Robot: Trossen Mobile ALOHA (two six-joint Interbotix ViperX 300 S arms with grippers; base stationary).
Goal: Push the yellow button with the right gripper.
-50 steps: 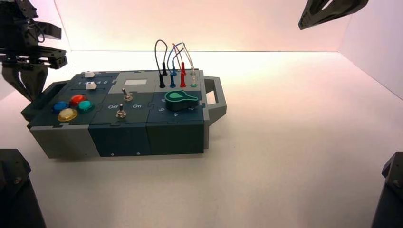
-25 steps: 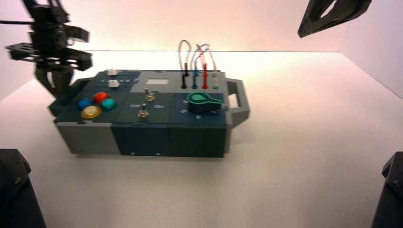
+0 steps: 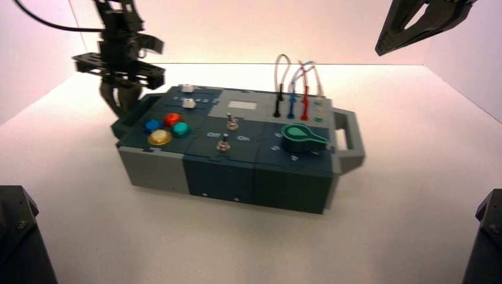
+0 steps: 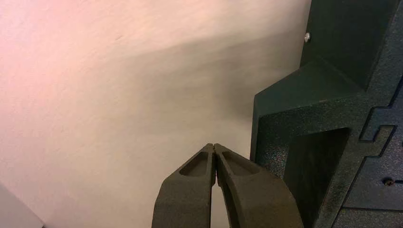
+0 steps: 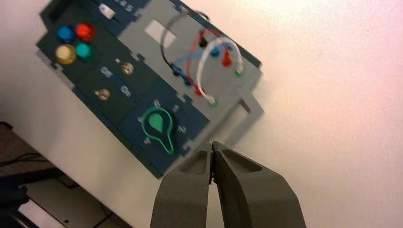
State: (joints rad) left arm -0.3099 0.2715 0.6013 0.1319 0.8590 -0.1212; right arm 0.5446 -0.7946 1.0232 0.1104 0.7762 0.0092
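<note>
The yellow button [image 3: 160, 138] is the nearest of four coloured buttons at the left end of the box [image 3: 231, 180]. It also shows in the right wrist view [image 5: 65, 53]. My right gripper [image 3: 382, 44] hangs high at the back right, far from the box and only partly in view. Its fingers are shut and empty [image 5: 211, 144], high above the box's right handle. My left gripper [image 3: 121, 109] is down at the box's left handle [image 4: 304, 95]. It is shut and empty [image 4: 214, 146], right beside the handle's outer side.
Blue [image 3: 152, 125], red-orange [image 3: 172, 119] and teal [image 3: 180, 129] buttons sit around the yellow one. Two toggle switches [image 3: 224, 144], a green knob [image 3: 299, 137] and looped wires [image 3: 293, 89] follow to the right. The right handle [image 3: 349, 139] juts out. Black arm bases [image 3: 18, 236] fill the near corners.
The box has slid to the right and turned, its right end nearer now. My left gripper moved right with it at the left handle. The right gripper stayed high.
</note>
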